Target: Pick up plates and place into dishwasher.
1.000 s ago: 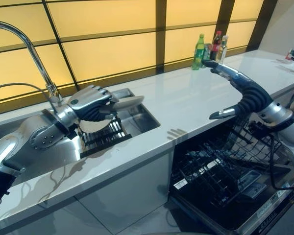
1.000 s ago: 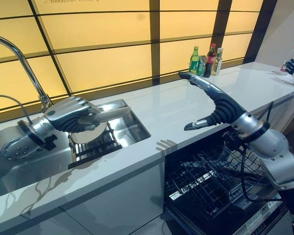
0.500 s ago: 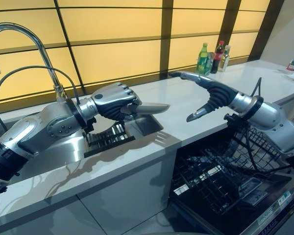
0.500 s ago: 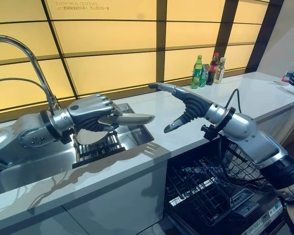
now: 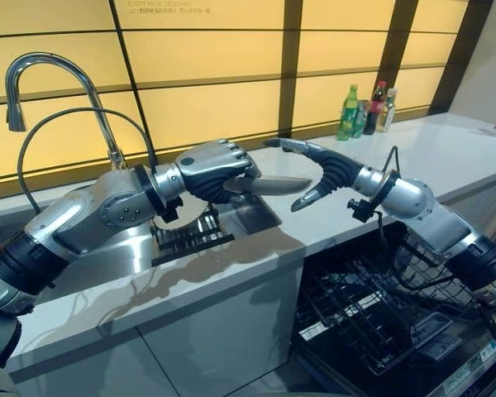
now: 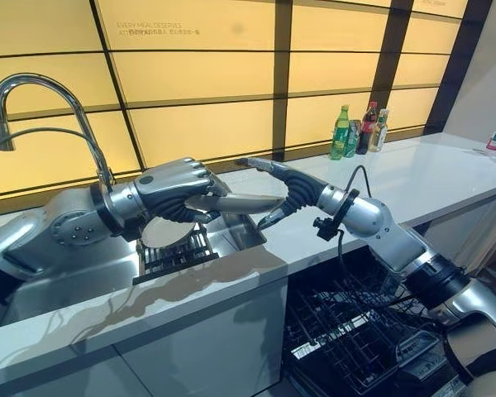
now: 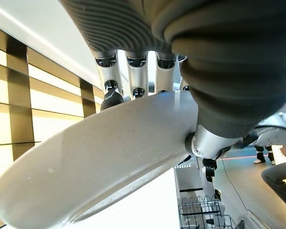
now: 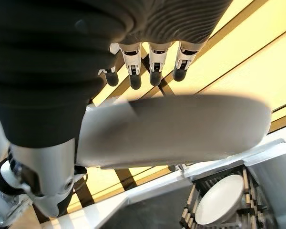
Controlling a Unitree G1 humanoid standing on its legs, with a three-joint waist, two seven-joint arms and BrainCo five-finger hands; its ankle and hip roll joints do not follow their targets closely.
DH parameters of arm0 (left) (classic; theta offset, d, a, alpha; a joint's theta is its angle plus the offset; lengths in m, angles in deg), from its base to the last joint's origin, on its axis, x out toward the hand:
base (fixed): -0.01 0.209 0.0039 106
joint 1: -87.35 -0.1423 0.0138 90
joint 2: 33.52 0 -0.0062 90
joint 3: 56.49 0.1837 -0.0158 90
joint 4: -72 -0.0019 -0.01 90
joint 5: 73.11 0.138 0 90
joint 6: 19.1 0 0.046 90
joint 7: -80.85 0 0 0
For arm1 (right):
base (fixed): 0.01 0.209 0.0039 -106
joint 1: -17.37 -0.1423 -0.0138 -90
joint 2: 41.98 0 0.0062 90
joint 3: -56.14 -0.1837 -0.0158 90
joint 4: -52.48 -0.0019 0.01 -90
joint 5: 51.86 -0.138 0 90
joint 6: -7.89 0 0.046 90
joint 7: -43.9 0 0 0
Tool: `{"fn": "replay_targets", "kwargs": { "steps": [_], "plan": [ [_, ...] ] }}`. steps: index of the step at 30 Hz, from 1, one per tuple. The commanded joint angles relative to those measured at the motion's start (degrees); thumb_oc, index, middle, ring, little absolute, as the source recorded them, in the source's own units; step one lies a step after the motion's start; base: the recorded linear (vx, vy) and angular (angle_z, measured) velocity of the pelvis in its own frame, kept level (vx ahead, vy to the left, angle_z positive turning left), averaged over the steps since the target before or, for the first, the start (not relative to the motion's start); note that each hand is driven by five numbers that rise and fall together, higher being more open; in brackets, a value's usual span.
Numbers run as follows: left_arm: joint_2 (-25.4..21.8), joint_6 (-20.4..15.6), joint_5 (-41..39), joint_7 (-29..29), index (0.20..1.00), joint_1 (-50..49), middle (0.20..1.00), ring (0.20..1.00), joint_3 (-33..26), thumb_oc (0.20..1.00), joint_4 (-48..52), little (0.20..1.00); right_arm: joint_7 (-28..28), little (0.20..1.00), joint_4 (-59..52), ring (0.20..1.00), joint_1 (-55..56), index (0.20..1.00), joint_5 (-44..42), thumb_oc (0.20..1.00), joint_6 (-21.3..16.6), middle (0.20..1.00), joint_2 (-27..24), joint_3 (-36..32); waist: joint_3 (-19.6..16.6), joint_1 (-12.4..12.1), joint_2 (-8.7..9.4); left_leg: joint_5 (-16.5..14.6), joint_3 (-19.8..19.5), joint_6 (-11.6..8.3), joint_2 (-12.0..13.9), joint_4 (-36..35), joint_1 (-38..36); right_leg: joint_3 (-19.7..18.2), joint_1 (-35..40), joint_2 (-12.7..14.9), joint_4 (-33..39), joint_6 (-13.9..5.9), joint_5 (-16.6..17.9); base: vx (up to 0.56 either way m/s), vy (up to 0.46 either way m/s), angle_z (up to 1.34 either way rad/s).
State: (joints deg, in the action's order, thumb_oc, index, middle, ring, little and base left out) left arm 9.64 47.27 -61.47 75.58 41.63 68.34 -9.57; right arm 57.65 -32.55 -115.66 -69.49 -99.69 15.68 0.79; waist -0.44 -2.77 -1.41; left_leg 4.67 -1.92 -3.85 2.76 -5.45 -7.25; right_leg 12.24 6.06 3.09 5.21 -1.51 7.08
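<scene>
Near rim of the held plate (image 5: 269, 184) is hidden under the left hand (image 5: 215, 169); in the left wrist view the plate's lower edge is cut off by the frame. A second plate (image 6: 167, 232) standing in the rack (image 6: 178, 252) of the sink (image 5: 256, 211) is partly covered by the left hand. Tips of the right hand (image 6: 285, 184) reach around the held plate's far rim; contact cannot be told. Dishwasher (image 5: 380, 322) is cut off at the bottom and right edges. Bottles (image 5: 365, 107) on the worktop (image 5: 446, 145) are too small for their labels to be made out. A seated person (image 7: 281, 157) is cut by the frame edge.
</scene>
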Motion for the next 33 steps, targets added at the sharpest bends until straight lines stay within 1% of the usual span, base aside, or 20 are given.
{"fn": "replay_targets", "kwargs": {
  "steps": [1, 4, 5, 6, 7, 14, 19, 23, 26, 32, 33],
  "plan": [
    [1.84, 0.14, -4.52, 1.2, 0.2, 6.85, 0.2, 0.2, -0.71, 0.2, -1.68, 0.2, -2.78, 1.0, 4.03, 1.0, -8.4, 1.0, -1.78, 1.0, -0.05, 1.0, 0.74, 2.24, 1.02, -2.44, 1.68, -4.3, 0.31, 3.02, -5.01, 0.45, -0.23, -0.84, 1.84, 2.59, -0.21, -5.17, -3.53, 0.0, 0.0, 0.0],
    [2.03, 0.05, -4.62, 1.29, 0.2, 6.97, 0.2, 0.2, -0.6, 0.2, -1.76, 0.2, -2.77, 1.0, 4.46, 1.0, -8.34, 1.0, -1.54, 1.0, 0.13, 1.0, 1.28, 2.38, 1.0, -2.49, 1.67, -4.27, 0.26, 3.02, -5.04, 0.45, -0.22, -0.81, 1.85, 2.6, -0.21, -5.16, -3.52, 0.0, 0.0, 0.0],
    [2.49, -0.04, -4.8, 1.6, 0.2, 7.02, 0.2, 0.2, -0.45, 0.2, -1.75, 0.2, -2.61, 0.558, 5.07, 0.558, -8.45, 0.558, -0.83, 0.558, 0.77, 0.558, 1.96, 2.87, 0.98, -2.7, 1.64, -4.25, 0.13, 3.06, -5.11, 0.45, -0.21, -0.78, 1.91, 2.63, -0.21, -5.14, -3.55, 0.0, 0.0, 0.0],
    [2.73, 0.02, -4.79, 1.78, 0.2, 7.19, 0.2, 0.2, -0.29, 0.2, -1.91, 0.2, -2.72, 0.357, 5.43, 0.357, -8.72, 0.357, -0.36, 0.357, 1.07, 0.357, 2.07, 3.38, 0.97, -2.69, 1.64, -4.22, 0.11, 3.07, -5.12, 0.45, -0.19, -0.76, 1.92, 2.68, -0.21, -5.14, -3.55, 0.01, 0.025, 0.04],
    [2.77, 0.13, -4.96, 1.77, 0.2, 7.4, 0.2, 0.2, -0.24, 0.2, -1.96, 0.2, -2.78, 0.2, 5.68, 0.2, -8.75, 0.2, 0.14, 0.2, 1.4, 0.2, 2.11, 3.55, 0.95, -2.67, 1.64, -4.25, 0.1, 3.07, -5.14, 0.45, -0.23, -0.76, 1.93, 2.69, -0.21, -5.16, -3.55, 0.01, 0.019, 0.06],
    [2.45, 0.23, -5.21, 1.88, 0.2, 7.31, 0.2, 0.2, -0.32, 0.2, -1.71, 0.2, -5.35, 0.2, 7.25, 0.2, -8.62, 0.2, 5.56, 0.2, 3.91, 0.2, 0.7, 4.0, 0.91, -2.6, 1.78, -4.26, 0.24, 3.08, -5.19, 0.45, -0.24, -0.85, 1.94, 2.8, -0.21, -5.28, -3.53, 0.0, 0.006, 0.02],
    [1.71, 0.26, -5.24, 1.73, 0.2, 6.98, 0.2, 0.2, -0.7, 0.2, -1.73, 0.2, -6.03, 0.2, 6.66, 0.2, -9.01, 0.2, 8.63, 0.2, 6.08, 0.2, -1.35, 4.15, 1.02, -2.31, 1.93, -4.31, 0.35, 3.14, -5.18, 0.45, -0.38, -1.13, 1.93, 2.72, -0.21, -5.3, -3.41, 0.0, 0.0, 0.0],
    [0.2, 0.16, -5.48, 1.43, 0.2, 5.97, 0.2, 0.2, -1.51, 0.2, -1.34, 0.2, -6.25, 0.2, 5.83, 0.2, -8.9, 0.2, 12.59, 0.2, 8.28, 0.2, -4.3, 4.32, 1.05, -2.09, 2.07, -4.38, 0.62, 3.11, -5.12, 0.45, -0.45, -1.34, 1.92, 2.69, -0.21, -5.42, -3.36, 0.0, 0.0, 0.0],
    [-0.93, -0.28, -5.89, 1.46, 0.2, 5.41, 0.2, 0.2, -1.89, 0.2, -1.41, 0.2, -6.67, 0.2, 5.63, 0.2, -8.78, 0.2, 14.42, 0.2, 8.87, 0.2, -6.29, 4.2, 1.1, -1.87, 2.12, -4.45, 0.85, 3.09, -5.03, 0.45, -0.56, -1.52, 1.93, 2.63, -0.21, -5.46, -3.33, 0.0, 0.0, 0.0],
    [-1.63, -0.21, -6.05, 1.24, 0.2, 3.78, 0.2, 0.2, -3.12, 0.2, -0.73, 0.2, -8.93, 0.2, 4.43, 0.2, -7.8, 0.2, 13.2, 0.2, 8.42, 0.2, -8.06, 2.07, 1.35, -1.51, 2.13, -4.6, 1.0, 3.14, -4.93, 0.45, -0.79, -2.0, 1.97, 2.37, -0.21, -5.4, -3.3, 0.0, 0.0, 0.0],
    [-1.73, 0.15, -6.23, 1.23, 0.514, 3.46, 0.514, 0.514, -3.45, 0.514, -0.71, 0.514, -9.27, 0.2, 4.34, 0.2, -7.47, 0.2, 12.79, 0.2, 8.18, 0.2, -8.25, 1.56, 1.39, -1.48, 2.12, -4.62, 1.04, 3.13, -4.9, 0.45, -0.85, -2.02, 2.01, 2.35, -0.21, -5.4, -3.3, 0.0, 0.0, 0.0]
  ]
}}
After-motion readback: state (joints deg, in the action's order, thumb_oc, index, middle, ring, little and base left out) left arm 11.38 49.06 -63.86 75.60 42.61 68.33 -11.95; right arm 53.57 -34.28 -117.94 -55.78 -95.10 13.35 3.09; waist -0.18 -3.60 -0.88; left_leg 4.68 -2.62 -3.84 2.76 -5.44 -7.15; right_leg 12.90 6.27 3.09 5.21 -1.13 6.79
